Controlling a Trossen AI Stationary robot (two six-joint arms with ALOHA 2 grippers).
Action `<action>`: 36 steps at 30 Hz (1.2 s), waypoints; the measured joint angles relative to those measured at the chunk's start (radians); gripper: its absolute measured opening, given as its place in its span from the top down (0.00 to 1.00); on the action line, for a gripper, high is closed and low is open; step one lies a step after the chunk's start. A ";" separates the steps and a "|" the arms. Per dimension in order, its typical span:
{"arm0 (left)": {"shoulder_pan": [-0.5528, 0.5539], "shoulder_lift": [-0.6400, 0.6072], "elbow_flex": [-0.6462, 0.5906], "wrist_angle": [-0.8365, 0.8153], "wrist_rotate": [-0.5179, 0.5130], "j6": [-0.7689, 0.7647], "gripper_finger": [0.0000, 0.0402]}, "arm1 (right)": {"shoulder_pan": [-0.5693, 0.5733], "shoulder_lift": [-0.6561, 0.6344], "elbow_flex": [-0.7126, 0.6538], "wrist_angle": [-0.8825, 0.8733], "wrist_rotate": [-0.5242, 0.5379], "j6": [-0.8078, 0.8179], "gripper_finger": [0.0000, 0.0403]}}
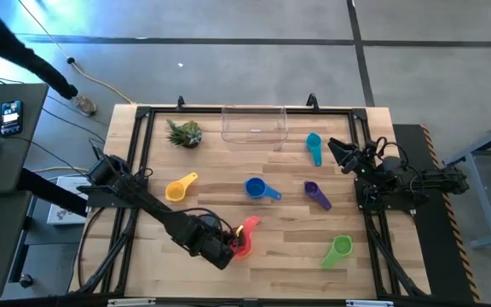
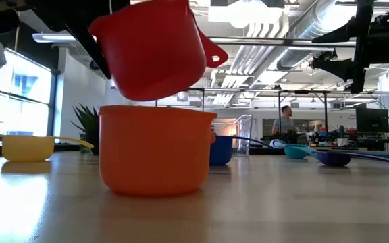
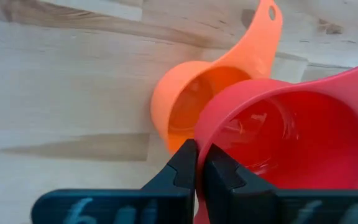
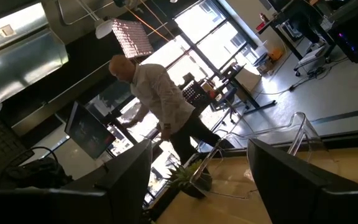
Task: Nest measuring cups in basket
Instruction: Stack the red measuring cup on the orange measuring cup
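Note:
My left gripper (image 1: 228, 249) (image 3: 201, 171) is shut on a red measuring cup (image 2: 155, 54) (image 3: 291, 137), which hangs tilted just above an orange cup (image 2: 155, 150) (image 3: 188, 99) standing on its base near the table's front. Yellow (image 1: 180, 188), blue (image 1: 258, 188), purple (image 1: 317, 195), teal (image 1: 314, 147) and green (image 1: 337, 250) cups lie singly on the wood. The clear basket (image 1: 254, 124) stands at the far edge. My right gripper (image 1: 341, 153) (image 4: 201, 180) waits open over the table's right side, touching nothing. My left gripper pinches the red cup's wall at the rim (image 3: 199, 142) between its two fingers, one finger on the inside and one on the outside. The fingers slant down from the table's left. The cup is lifted clear, tilted, its bottom over the orange cup's mouth (image 2: 157, 108).
A small spiky green plant (image 1: 184, 134) sits left of the basket. A black frame (image 1: 139, 153) runs around the table. A person (image 4: 160, 99) stands beyond the far edge. Bare wood (image 1: 288, 273) lies along the front between the red and green cups.

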 joint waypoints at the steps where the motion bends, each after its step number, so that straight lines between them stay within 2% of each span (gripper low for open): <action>1: 0.003 0.008 0.000 0.005 0.000 0.001 0.99 | 0.000 0.000 0.000 0.000 0.000 0.000 0.36; 6: 0.010 0.047 0.000 0.055 0.038 0.032 0.99 | 0.000 0.000 0.000 0.007 0.000 -0.006 0.36; 18: 0.010 0.057 -0.002 0.015 0.047 0.029 0.98 | 0.000 -0.001 0.000 0.008 -0.004 -0.008 0.36; 36: 0.040 0.057 0.000 0.028 0.076 0.063 0.83 | 0.000 -0.001 0.000 0.008 -0.041 -0.008 0.36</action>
